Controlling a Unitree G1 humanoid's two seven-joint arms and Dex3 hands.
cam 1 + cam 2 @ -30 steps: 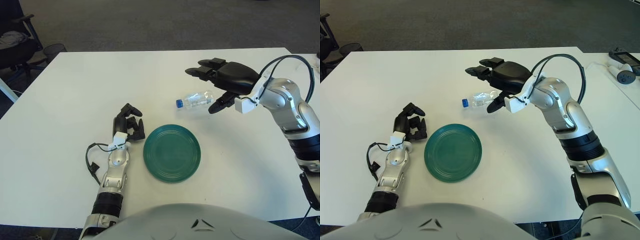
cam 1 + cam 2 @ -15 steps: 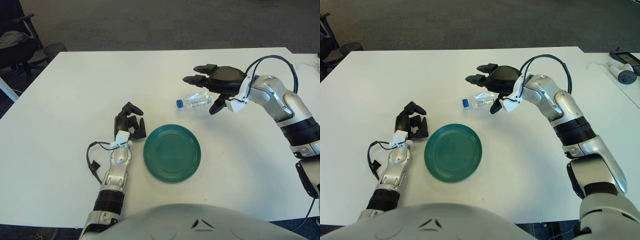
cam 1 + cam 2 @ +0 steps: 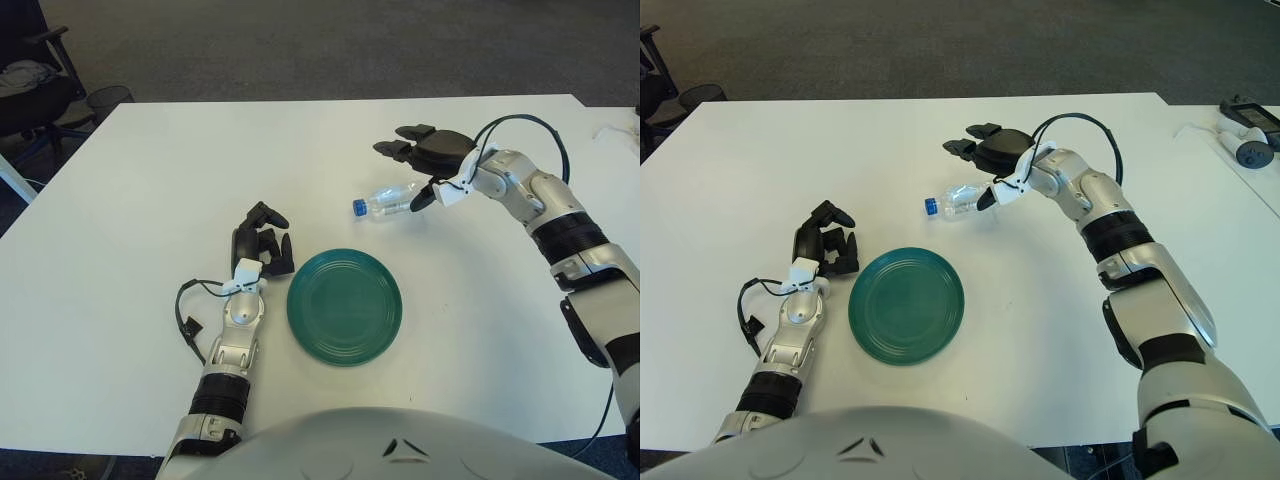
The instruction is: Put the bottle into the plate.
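A clear plastic bottle (image 3: pixel 388 199) with a blue cap lies on its side on the white table, cap pointing left. A little nearer and to the left sits the round green plate (image 3: pixel 344 306), with nothing on it. My right hand (image 3: pixel 402 175) hovers over the bottle's base end. Its fingers (image 3: pixel 400 147) are spread behind the bottle and its thumb (image 3: pixel 421 196) is in front, not closed on it. My left hand (image 3: pixel 263 243) shows just left of the plate, fingers curled and holding nothing.
The table's far edge (image 3: pixel 340 100) runs behind the bottle. A dark chair (image 3: pixel 30 85) stands off the far left corner. Small devices (image 3: pixel 1246 128) lie on a second table at the far right. A black cable (image 3: pixel 185 310) loops beside my left forearm.
My right hand has reached further out and sunk closer to the bottle's base end. The bottle and plate have not moved. My left hand has barely shifted.
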